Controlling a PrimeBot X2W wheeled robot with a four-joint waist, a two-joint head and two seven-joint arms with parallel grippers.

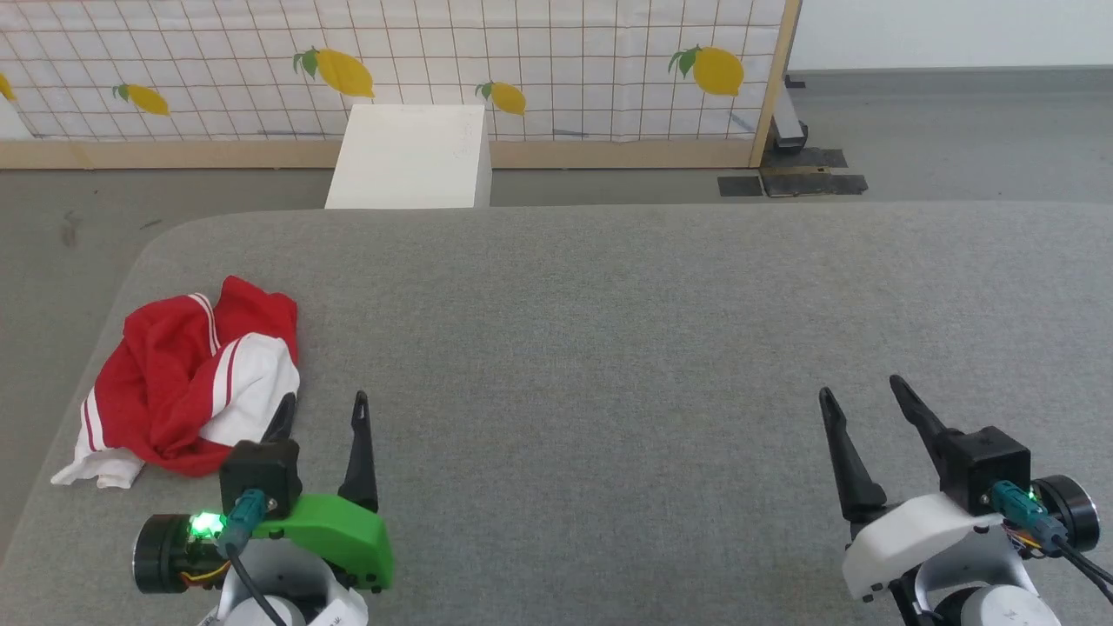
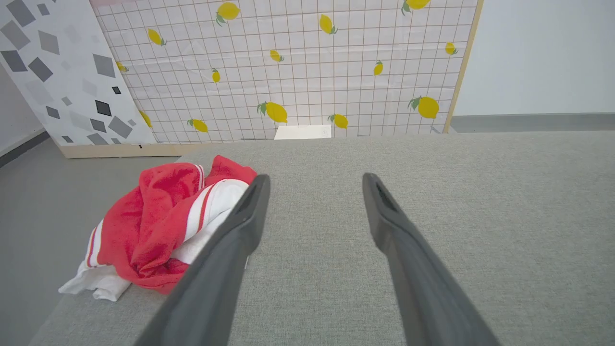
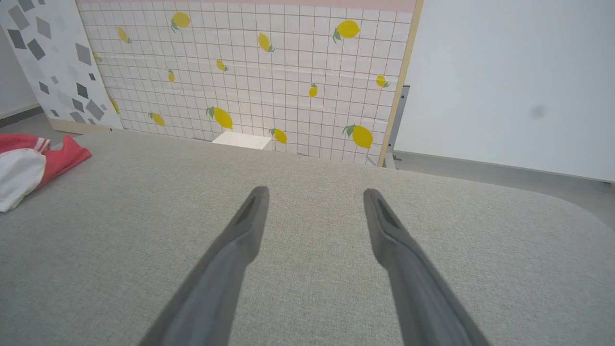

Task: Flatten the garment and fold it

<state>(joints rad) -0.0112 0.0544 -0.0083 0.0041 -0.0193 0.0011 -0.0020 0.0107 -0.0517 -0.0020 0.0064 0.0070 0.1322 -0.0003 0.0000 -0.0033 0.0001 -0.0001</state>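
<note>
Basically unstarted: saw garment (image 1: pixel 187 382) bunched at tabletop (image 1: pixel 609 348) 9 o'clock; fingers spread, empty on left gripper (image 1: pixel 323 400), right gripper (image 1: pixel 860 387); flattened, folded nothing.

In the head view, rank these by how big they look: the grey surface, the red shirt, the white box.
1. grey surface
2. red shirt
3. white box; it sits farther back, so real size is unsure.

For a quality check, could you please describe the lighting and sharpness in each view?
Head view: soft, even light, no hard shadows; the garment is sharp. Left wrist view: the fingers blur near the lens. Right wrist view: backdrop verticals lean, wide-angle.
</note>
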